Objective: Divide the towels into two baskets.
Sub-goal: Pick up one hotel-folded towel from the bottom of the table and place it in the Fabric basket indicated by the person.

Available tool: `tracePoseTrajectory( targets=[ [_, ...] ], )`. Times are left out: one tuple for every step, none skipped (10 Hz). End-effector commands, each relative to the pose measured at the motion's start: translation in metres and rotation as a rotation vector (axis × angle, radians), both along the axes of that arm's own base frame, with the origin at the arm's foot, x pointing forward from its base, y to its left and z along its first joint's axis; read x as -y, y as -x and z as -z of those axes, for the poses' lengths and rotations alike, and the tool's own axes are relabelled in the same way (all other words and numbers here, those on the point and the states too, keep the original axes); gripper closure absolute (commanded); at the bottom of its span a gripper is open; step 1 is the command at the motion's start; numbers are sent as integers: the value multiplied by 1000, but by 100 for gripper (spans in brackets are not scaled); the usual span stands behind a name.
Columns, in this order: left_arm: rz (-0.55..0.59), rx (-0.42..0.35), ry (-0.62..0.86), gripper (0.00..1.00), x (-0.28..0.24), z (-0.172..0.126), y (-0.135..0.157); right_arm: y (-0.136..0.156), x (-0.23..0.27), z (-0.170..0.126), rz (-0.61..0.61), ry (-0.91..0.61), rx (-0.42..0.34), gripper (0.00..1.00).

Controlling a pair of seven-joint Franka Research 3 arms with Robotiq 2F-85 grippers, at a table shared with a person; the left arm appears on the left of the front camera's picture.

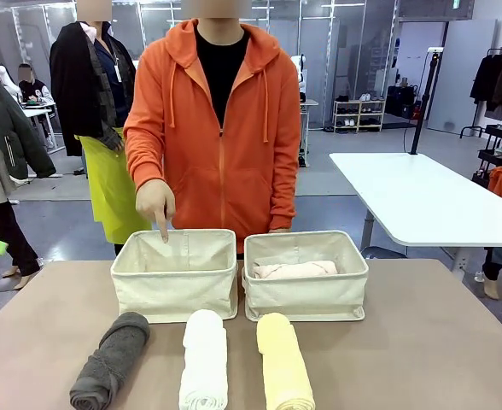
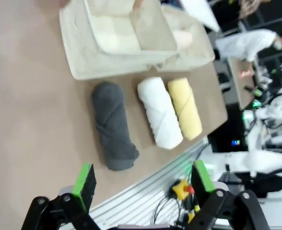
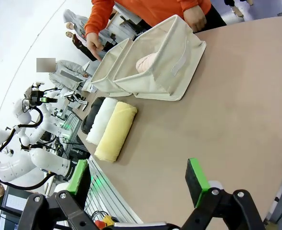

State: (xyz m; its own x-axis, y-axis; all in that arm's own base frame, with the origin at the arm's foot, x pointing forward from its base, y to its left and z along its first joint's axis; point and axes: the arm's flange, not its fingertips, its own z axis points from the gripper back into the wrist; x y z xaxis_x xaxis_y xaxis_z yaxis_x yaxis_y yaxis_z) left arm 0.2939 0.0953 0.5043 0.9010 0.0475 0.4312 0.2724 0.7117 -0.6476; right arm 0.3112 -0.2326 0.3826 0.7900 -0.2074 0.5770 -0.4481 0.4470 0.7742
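1. Left basket (image 1: 174, 282): a person's hand (image 1: 155, 205) points a finger down at its far rim.
2. Right basket (image 1: 306, 297): just beside it, holding the pink towel (image 1: 294, 270).
3. Grey towel (image 1: 110, 359), white towel (image 1: 205, 359) and yellow towel (image 1: 283, 363): in a row on the table, nearer the robot than the left basket.
4. Left gripper (image 2: 143, 179): jaws wide apart, empty.
5. Right gripper (image 3: 137, 176): jaws wide apart, empty.

i count two cream baskets, a left basket (image 1: 174, 290) and a right basket (image 1: 306, 299), and four rolled towels: one grey towel (image 1: 110, 359), one white towel (image 1: 205, 359), one yellow towel (image 1: 283, 363), one pink towel (image 1: 294, 270).
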Motion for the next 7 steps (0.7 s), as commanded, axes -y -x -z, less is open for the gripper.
tracePoseTrajectory(
  targets=[
    [-3, -21, -161, 0, 36, 20, 2, 1, -1, 0, 18, -3, 14, 0],
    [2, -32, -203, 0, 56, 31, 1, 1, -1, 0, 18, -3, 14, 0],
    [23, -44, -262, 0, 75, 44, 3, 1, -1, 0, 18, -3, 14, 0],
    [67, -76, -320, 0, 89, 61, 5, 1, -1, 0, 18, -3, 14, 0],
    [96, -113, -358, 0, 106, 80, 6, 1, -1, 0, 18, -3, 14, 0],
    [102, -131, -384, 0, 118, 94, 5, 1, -1, 0, 18, -3, 14, 0],
    [121, -155, -411, 0, 128, 106, 5, 1, -1, 0, 18, -3, 14, 0]
  ],
)
